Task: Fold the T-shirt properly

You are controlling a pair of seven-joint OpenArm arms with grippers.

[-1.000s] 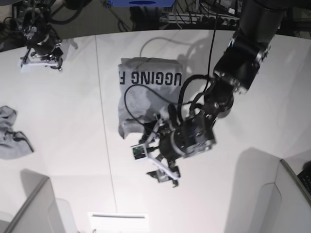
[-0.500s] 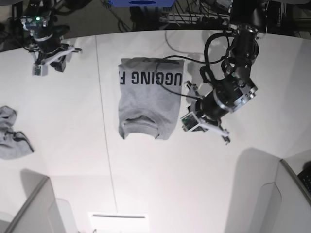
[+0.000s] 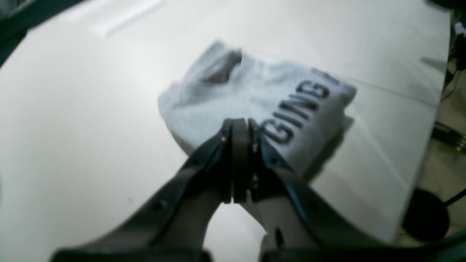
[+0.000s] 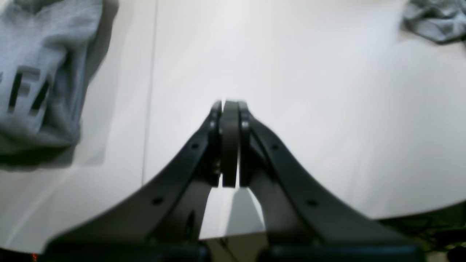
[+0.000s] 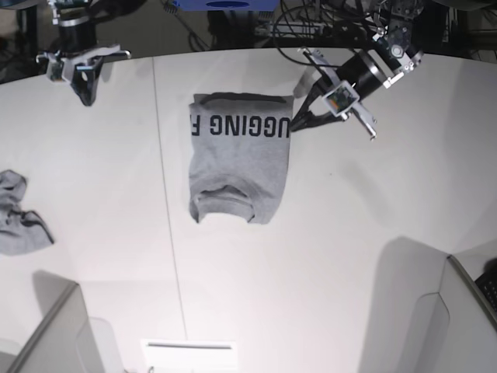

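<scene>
With both my left gripper and right gripper pinched together empty, the folded T-shirt looks soft, limp, best pinched at its edges.

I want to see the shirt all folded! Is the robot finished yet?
Yes, it seems. Done: the T-shirt lies on the table as a compact block, sleeves tucked in, lettering on top. In hand: nothing; the left gripper and the right gripper both have their jaws shut and hold no cloth. Left: nothing, though near the neck the cloth looks bumpy.
</scene>
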